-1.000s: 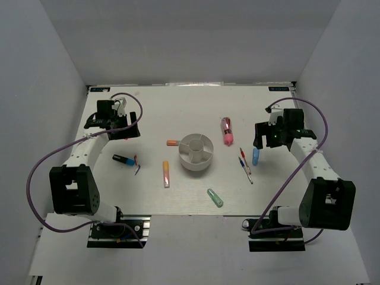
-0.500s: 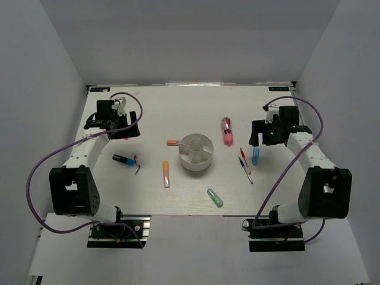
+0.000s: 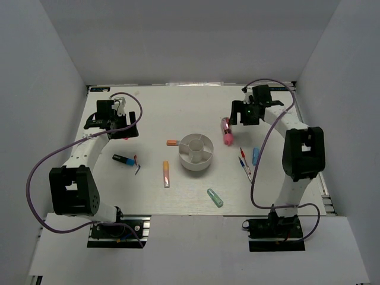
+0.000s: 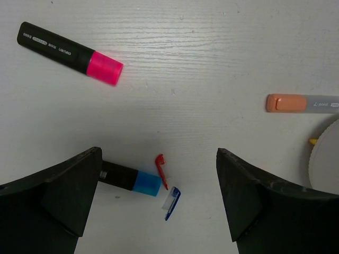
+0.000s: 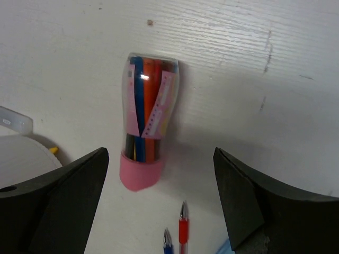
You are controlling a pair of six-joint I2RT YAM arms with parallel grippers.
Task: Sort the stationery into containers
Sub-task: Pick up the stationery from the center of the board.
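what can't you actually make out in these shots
- Left wrist: white cup cut off by the right edge; black-and-blue highlighter tail behind the left pincer.
- Right wrist: red pen and blue pen cut off by the bottom edge.
- Top view: clear case contents too small to count.

Pale wood-grain table; plain grey walls around it.

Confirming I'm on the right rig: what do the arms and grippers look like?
The left arm and right arm match: white links, boxy black joints, a purple cable looping along each. The left gripper and right gripper have broad matte-black wedge fingers.
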